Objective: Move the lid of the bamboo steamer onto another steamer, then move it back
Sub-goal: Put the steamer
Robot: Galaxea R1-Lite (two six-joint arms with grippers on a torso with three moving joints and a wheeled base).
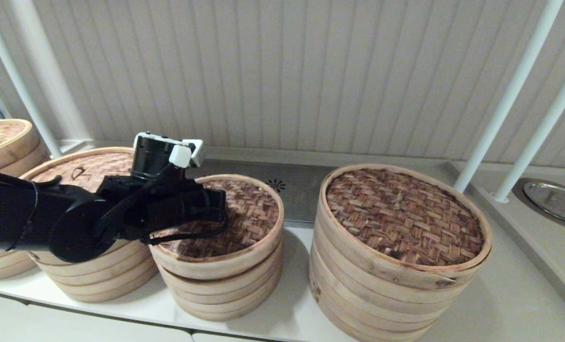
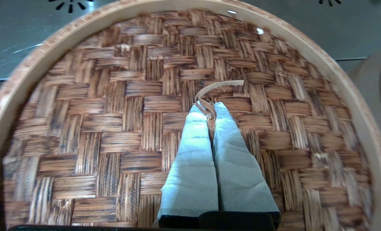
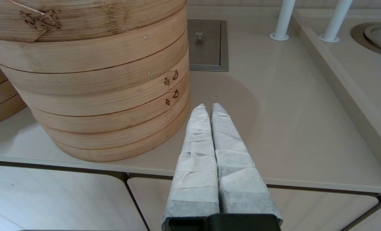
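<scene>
Now left tool [image 2: 209, 110] pinching bamboo steamer lid [image 2: 120, 128] loop, centred inside rim.

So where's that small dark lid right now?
In the head view the lid sits on the narrowest stack, centre-left on the counter, between the tan-topped steamer and the widest one. The left gripper pinches its loop handle.

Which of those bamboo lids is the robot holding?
The smallest, middle one: the bamboo steamer lid. The left gripper pinches its centre loop handle; the others are untouched.
</scene>
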